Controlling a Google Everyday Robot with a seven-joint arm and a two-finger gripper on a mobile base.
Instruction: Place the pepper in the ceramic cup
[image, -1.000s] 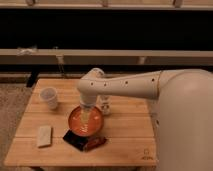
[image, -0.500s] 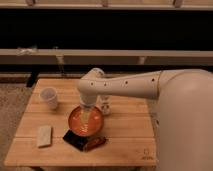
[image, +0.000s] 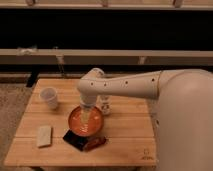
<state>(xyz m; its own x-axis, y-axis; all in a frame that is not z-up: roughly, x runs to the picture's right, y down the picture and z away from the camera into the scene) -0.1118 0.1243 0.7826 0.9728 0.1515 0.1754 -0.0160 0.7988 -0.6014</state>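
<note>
Wooden and pale, the desk (image: 125, 142) is carrying everything in the camera view. The robot's white arm (image: 130, 86) is reaching in from the right, bending at a rounded joint above the middle of the desk and turning downward. Its pincer (image: 86, 117) is hanging over the orange bowl (image: 72, 123), pointing down into the bowl's mouth. The jaws are standing spread apart and are gripping nothing. Whether the fingertips are touching the inside of the bowl I cannot tell.

The pepper (image: 95, 144) is lying on the desk just in front of the bowl, toward the near edge. It is showing as a small, dark red-brown, glossy shape stretched roughly left to right. It is sitting right beside the right end of a flat black card (image: 73, 136), seemingly touching it, and the card is lying at a slant against the near side of the bowl. The pepper is resting lower in the view than the pincer and apart from it.

The ceramic cup (image: 49, 96) is standing upright toward the left rear of the desk, mouth facing up, well apart from the pepper, with the bowl lying between the two.

A small white shaker bottle (image: 105, 106) is standing upright just beside the bowl's right rear rim, under the arm. A pale flat rectangular block (image: 44, 136) is lying near the left front corner. Behind the desk, a light-coloured rail (image: 50, 54) is running across a dark background.
</note>
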